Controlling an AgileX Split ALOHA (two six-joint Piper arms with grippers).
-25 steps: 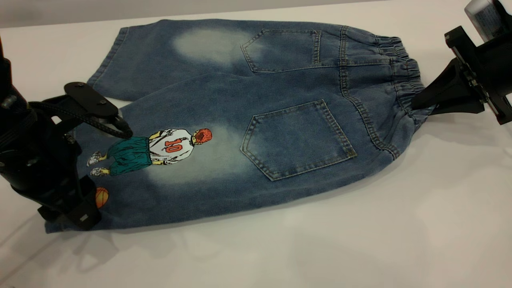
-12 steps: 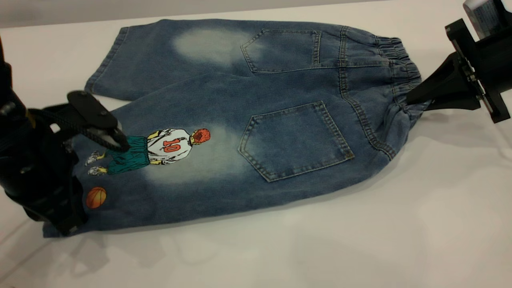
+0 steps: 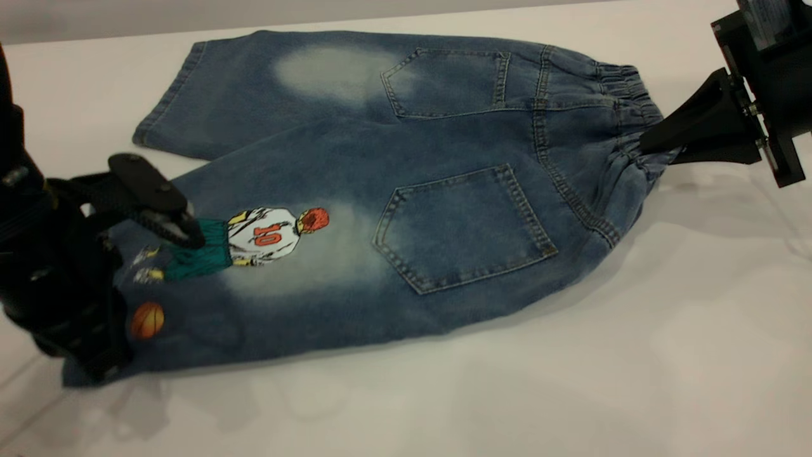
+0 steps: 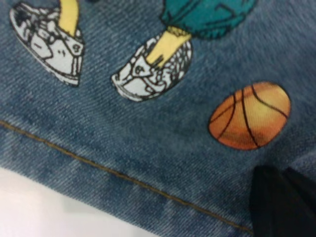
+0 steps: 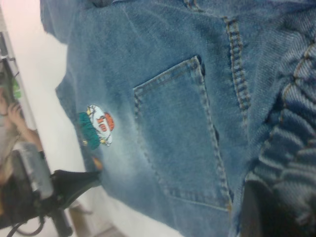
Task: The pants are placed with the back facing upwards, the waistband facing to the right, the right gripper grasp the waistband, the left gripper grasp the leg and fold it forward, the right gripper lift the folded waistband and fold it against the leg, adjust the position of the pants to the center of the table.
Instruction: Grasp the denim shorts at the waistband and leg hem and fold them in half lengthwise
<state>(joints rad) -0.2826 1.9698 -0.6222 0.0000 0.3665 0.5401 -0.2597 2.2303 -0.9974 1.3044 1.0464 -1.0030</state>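
Since a second ago the right end effector (image 3: 653,152) has risen, clamped on the waistband (image 3: 625,114), lifting that end of the pants (image 3: 406,184) off the desk (image 3: 571,381), so the forward fold looks underway. The left end effector (image 3: 120,317) is closed on the hem of the leg (image 3: 254,266), which has bunched toward it (print still smooth). Bare desk lies beyond both end effectors, ample room for folding.
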